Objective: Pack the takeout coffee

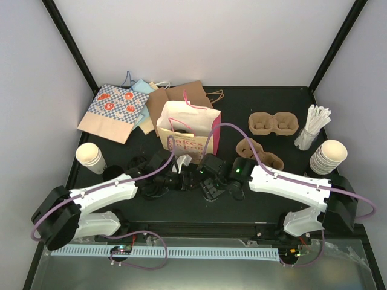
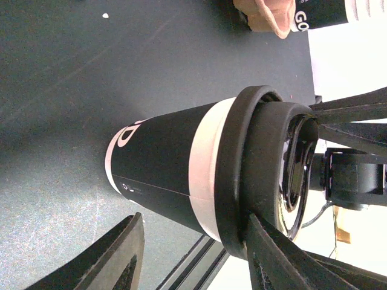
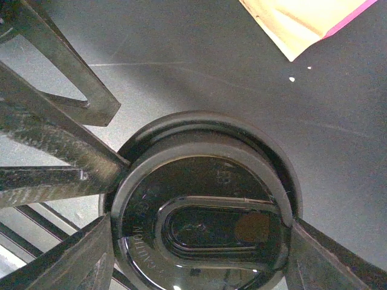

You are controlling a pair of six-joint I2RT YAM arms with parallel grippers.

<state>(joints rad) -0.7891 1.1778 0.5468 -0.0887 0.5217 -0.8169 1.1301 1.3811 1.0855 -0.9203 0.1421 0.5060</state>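
Note:
One takeout coffee cup (image 2: 160,160), black-printed with a cream band and a black lid (image 3: 199,181), stands on the dark table between both grippers. In the top view the grippers hide it. My right gripper (image 3: 202,222) comes from above, its two fingers pressed on opposite sides of the lid rim; it also shows in the top view (image 1: 211,181). My left gripper (image 2: 195,220) is open beside the cup: one finger (image 2: 278,254) touches the lid's edge and the other (image 2: 115,260) is clear of the cup. It meets the right one mid-table (image 1: 181,179).
An open cream and pink paper bag (image 1: 187,130) stands just behind the grippers. Flat bags (image 1: 115,112) lie back left. Two pulp carriers (image 1: 275,124) (image 1: 260,154), a glass of sticks (image 1: 311,127) and lidless cup stacks (image 1: 91,157) (image 1: 328,156) flank them. Another printed cup (image 2: 320,12) shows in the left wrist view.

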